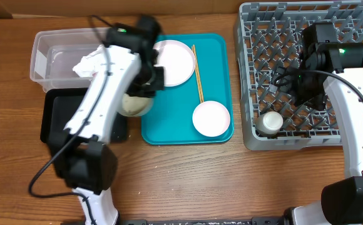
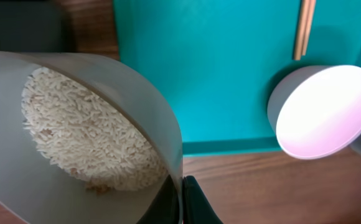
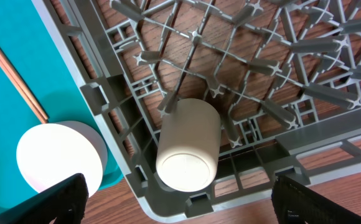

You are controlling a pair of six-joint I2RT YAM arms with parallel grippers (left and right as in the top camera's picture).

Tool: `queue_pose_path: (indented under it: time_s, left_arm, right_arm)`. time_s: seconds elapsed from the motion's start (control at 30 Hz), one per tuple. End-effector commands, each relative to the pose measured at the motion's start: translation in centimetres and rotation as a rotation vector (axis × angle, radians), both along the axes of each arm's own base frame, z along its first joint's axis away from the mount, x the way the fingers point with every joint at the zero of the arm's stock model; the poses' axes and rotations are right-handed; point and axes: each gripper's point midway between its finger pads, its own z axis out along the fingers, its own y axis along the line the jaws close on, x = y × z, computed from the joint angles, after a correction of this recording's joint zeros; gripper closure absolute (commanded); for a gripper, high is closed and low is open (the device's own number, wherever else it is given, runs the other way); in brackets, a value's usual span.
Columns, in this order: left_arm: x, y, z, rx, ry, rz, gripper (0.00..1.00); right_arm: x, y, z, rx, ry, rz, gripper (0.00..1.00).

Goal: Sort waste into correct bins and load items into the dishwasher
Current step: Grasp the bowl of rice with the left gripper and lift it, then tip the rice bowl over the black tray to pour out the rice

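Item 1: left gripper (image 2: 183, 198), fingers pinched on the rim of the rice bowl (image 2: 18, 186) at the teal tray's (image 1: 169, 134) left edge, probably to carry its rice (image 2: 81, 130) to a bin (clear tub (image 1: 44, 59) nearest).
Item 2: right gripper (image 3: 183, 208), spread wide and empty, over the cup (image 3: 190, 146) lying in the rack (image 3: 124, 112).

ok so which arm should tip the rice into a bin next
Left. The left gripper is shut on the rim of the rice bowl, near the clear tub and black tray. The right gripper hangs open over the dish rack.
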Motion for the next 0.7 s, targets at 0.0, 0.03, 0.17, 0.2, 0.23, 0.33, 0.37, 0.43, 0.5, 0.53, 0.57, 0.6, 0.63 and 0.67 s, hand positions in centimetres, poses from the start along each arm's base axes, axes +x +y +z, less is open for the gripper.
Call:
queue_pose_path:
  time_s: [0.0,0.03,0.17,0.2,0.23,0.33,0.37,0.43,0.5,0.53,0.57,0.6,0.63,0.67]
  left_arm:
    - [-0.4,1.1,2.6,-0.16,-0.037,-0.096,0.96]
    - [-0.4,1.6,2.8,-0.188,-0.035,-0.101,0.96]
    - [-0.3,2.8,3.0,-0.334,-0.038,-0.131,0.96]
    - [-0.4,3.2,2.9,-0.377,-0.036,-0.131,0.96]
    - [-0.5,3.6,2.8,-0.41,-0.034,-0.129,0.96]
    - [-0.6,5.1,2.1,-0.525,-0.042,-0.111,0.96]
    - [-0.6,5.6,1.9,-0.566,-0.049,-0.093,0.96]
    - [-0.4,6.5,1.5,-0.647,-0.08,-0.072,0.96]
    - [-0.3,7.3,1.3,-0.733,-0.124,-0.059,0.96]
    - [-0.3,7.6,1.2,-0.768,-0.14,-0.05,0.96]
    - [-0.4,8.1,1.0,-0.805,-0.158,-0.037,0.96]
    - [-0.5,8.5,0.8,-0.832,-0.17,-0.025,0.96]
    - [-0.6,9.0,0.5,-0.858,-0.188,-0.011,0.96]
    - [-0.7,9.4,0.3,-0.885,-0.206,0.002,0.96]
  right_arm:
    - [0.4,0.0,0.6,0.004,-0.024,0.001,0.04]
    - [0.4,0.0,0.6,0.005,-0.024,0.001,0.04]
    - [0.3,0.0,0.6,0.005,-0.019,0.001,0.04]
    - [0.2,0.0,0.6,0.005,-0.016,0.0,0.04]
    - [0.2,0.0,0.6,0.005,-0.014,0.0,0.04]
    - [0.1,0.0,0.6,0.005,-0.011,0.001,0.04]
    - [0.1,0.0,0.6,0.005,-0.012,0.001,0.04]
    - [0.1,0.0,0.6,0.005,-0.012,0.001,0.04]
    - [0.1,0.0,0.6,0.005,-0.012,0.0,0.04]
    - [0.1,0.0,0.6,0.005,-0.011,0.001,0.04]
    - [0.0,0.0,0.6,0.005,-0.01,0.001,0.04]
    - [0.0,0.0,0.6,0.005,-0.008,0.001,0.04]
    - [0.0,0.0,0.6,0.005,-0.007,0.001,0.04]
    - [0.0,0.0,0.6,0.005,-0.008,0.001,0.04]
